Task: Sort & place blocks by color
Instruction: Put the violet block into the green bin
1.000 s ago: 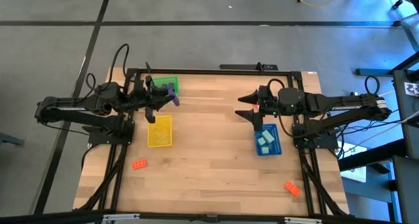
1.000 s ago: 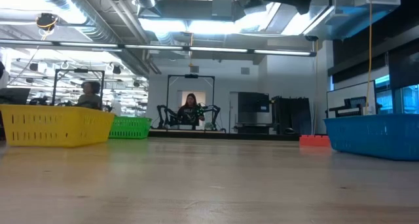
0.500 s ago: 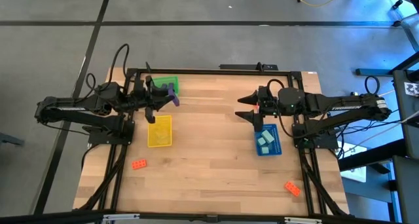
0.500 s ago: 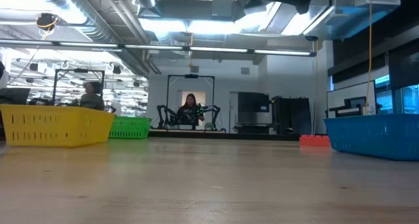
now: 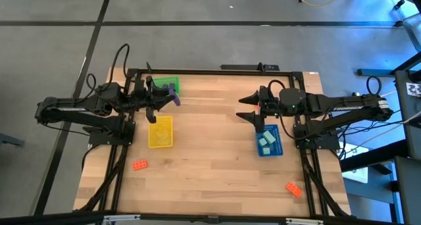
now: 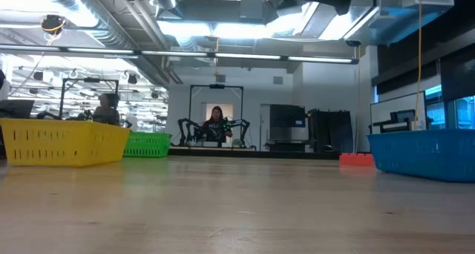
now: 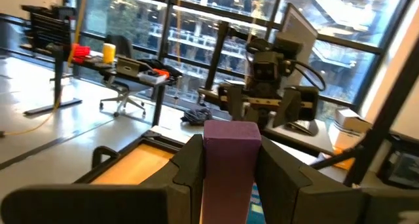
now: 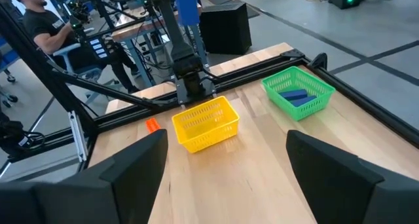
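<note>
holding a small purple studded plastic brick (image 7: 229,160) pinched between the fingers of the left gripper (image 5: 168,93), high above the table near the green mesh basket (image 5: 165,82) at the table's back-left. best to centre fully over the green basket, beside the purple pieces already lying in it, lower close to the floor, then spread the fingers so nothing bounces out. right gripper (image 5: 248,109) idle with jaws spread wide and empty, just beside the blue mesh basket (image 5: 268,141) holding teal bricks. yellow mesh basket (image 5: 160,132) apparently empty; three orange-red bricks, (image 5: 139,164) and (image 5: 293,189), loose on the wooden table (image 5: 210,152), likely next.
</note>
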Robot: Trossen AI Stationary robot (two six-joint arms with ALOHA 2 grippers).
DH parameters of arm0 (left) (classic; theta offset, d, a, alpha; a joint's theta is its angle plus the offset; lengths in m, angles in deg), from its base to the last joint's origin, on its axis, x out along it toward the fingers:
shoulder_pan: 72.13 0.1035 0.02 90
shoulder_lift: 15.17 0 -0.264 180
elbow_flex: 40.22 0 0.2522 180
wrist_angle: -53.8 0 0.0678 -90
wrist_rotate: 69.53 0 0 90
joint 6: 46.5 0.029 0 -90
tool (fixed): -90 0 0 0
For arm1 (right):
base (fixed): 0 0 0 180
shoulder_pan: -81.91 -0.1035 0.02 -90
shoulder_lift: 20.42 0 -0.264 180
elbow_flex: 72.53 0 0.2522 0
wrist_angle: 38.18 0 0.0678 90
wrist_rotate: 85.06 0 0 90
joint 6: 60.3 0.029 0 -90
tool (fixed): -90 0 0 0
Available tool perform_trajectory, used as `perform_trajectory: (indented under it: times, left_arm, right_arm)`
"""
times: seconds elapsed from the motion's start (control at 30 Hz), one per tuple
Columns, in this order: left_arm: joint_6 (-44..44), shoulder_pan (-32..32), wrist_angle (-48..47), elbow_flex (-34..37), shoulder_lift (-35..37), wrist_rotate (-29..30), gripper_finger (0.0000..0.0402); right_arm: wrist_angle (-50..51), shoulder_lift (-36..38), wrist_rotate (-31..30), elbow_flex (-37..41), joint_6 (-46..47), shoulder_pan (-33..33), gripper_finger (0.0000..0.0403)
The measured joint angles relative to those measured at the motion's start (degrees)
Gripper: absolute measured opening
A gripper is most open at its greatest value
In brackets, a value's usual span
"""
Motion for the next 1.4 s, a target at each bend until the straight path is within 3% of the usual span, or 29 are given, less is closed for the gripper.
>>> perform_trajectory:
  times: [0.2,0.4,0.5,0.63,0.8,0.97,1.4]
  left_arm:
    - [-0.02,1.45,-3.51,-3.29,-3.79,8.17,0.0094]
    - [-2.51,12.57,-21.63,-11.55,-11.83,12.26,0.0094]
    - [-2.85,22.09,-30.86,-15.77,-16.95,10.33,0.0094]
    - [-2.21,34.31,-36.78,-17.25,-23.47,3.0,0.0094]
    - [-2.43,43.03,-41.57,-16.88,-32.41,-0.18,0.0094]
    - [-2.49,45.37,-41.57,-15.19,-39.38,-3.32,0.0094]
    - [-2.85,45.35,-41.4,-15.06,-50.37,-3.67,0.0094]
  right_arm:
    - [0.13,-0.09,-0.02,0.0,0.59,0.0,0.0313]
    - [0.25,-0.09,-0.02,0.0,1.87,0.0,0.0313]
    - [0.3,-0.09,-0.02,0.0,1.95,0.0,0.0313]
    - [0.31,-0.09,-0.02,0.0,3.67,0.0,0.0313]
    - [0.64,-0.09,-0.04,0.0,6.37,0.0,0.0313]
    - [0.68,-0.09,-0.04,0.0,6.4,0.0,0.0313]
    - [0.7,-0.09,-0.04,0.0,6.19,-0.01,0.0313]
